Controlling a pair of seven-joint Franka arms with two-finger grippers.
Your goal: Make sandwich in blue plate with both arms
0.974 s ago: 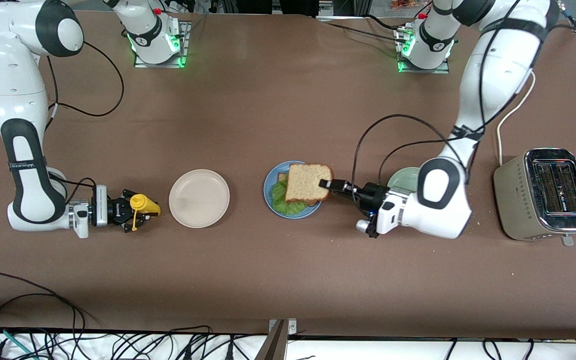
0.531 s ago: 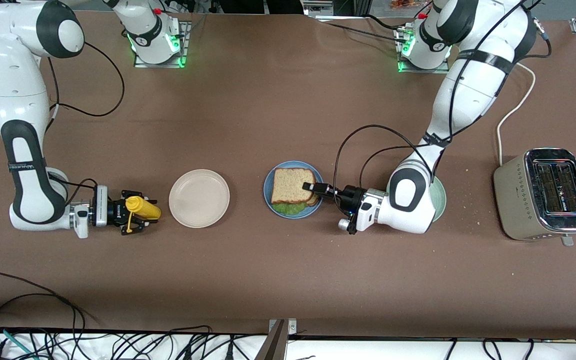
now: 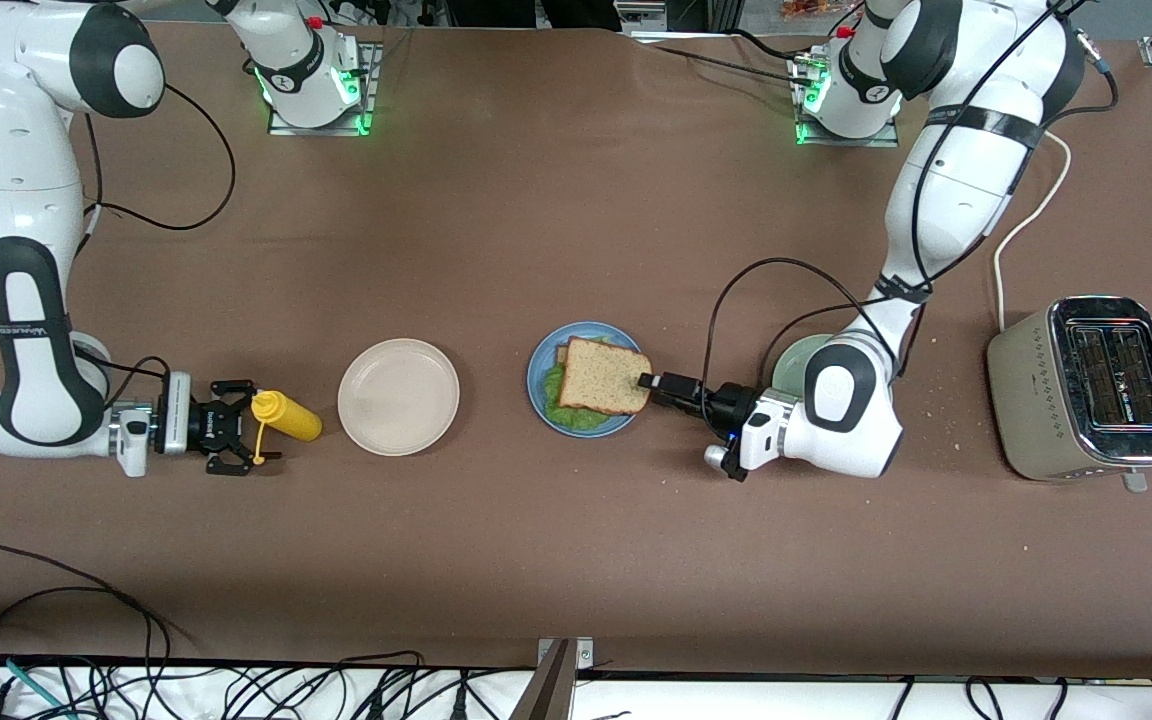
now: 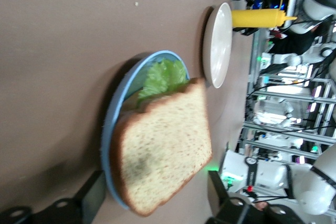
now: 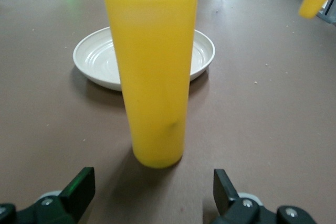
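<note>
The sandwich lies on the blue plate (image 3: 539, 390): a top bread slice (image 3: 604, 376) rests on green lettuce (image 3: 566, 412), and a corner of the lower slice (image 3: 566, 352) peeks out. My left gripper (image 3: 651, 383) is open, just off the plate's rim toward the left arm's end, touching nothing. In the left wrist view the bread (image 4: 165, 150), lettuce (image 4: 163, 74) and plate rim (image 4: 113, 129) lie just past the open left gripper (image 4: 155, 195). My right gripper (image 3: 244, 428) is open, apart from the upright yellow squeeze bottle (image 3: 286, 415), which stands before the right gripper (image 5: 152, 182) in the right wrist view (image 5: 152, 72).
A beige plate (image 3: 398, 396) sits between the bottle and the blue plate; it also shows in the right wrist view (image 5: 94, 61). A pale green plate (image 3: 796, 362) is partly under the left arm. A toaster (image 3: 1086, 385) stands at the left arm's end.
The left gripper laid the top bread slice on the lettuce, let go and drew back toward the left arm's end. The right gripper let go of the yellow bottle and backed away.
</note>
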